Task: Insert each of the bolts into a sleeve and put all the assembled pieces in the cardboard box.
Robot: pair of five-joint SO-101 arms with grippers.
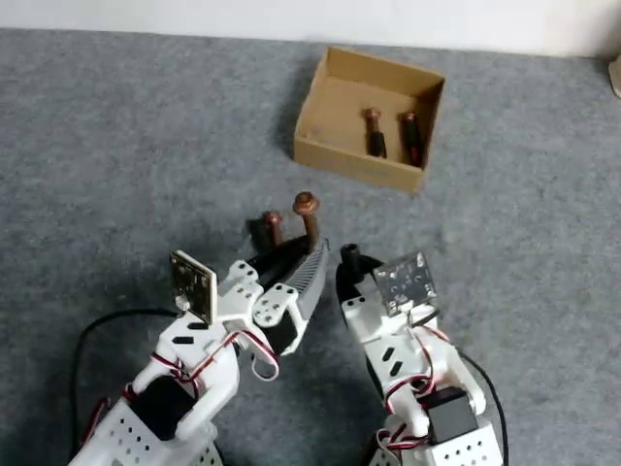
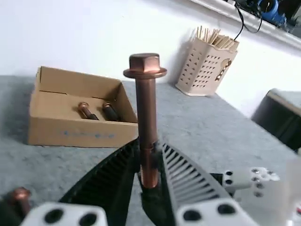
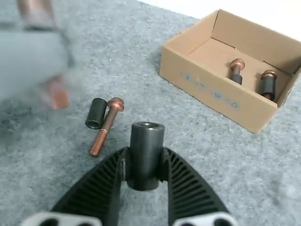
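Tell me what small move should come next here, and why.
Probably shift the left claw so its bolt lines up over the sleeve held in the right claw. The bolt is gripped upright with its head up, the sleeve's bore faces up, and the two sit side by side but apart, so aligning them likely comes before inserting.

The high view looks steeply down on the table point(image 1: 97, 146) from above the arms. The wrist cameras sit close behind the left pincer point(image 2: 151, 149) and right pincer point(image 3: 144, 155), facing forward along them (low over the table). All three views share the cardboard box point(image 1: 354, 160) ahead of both pincers.
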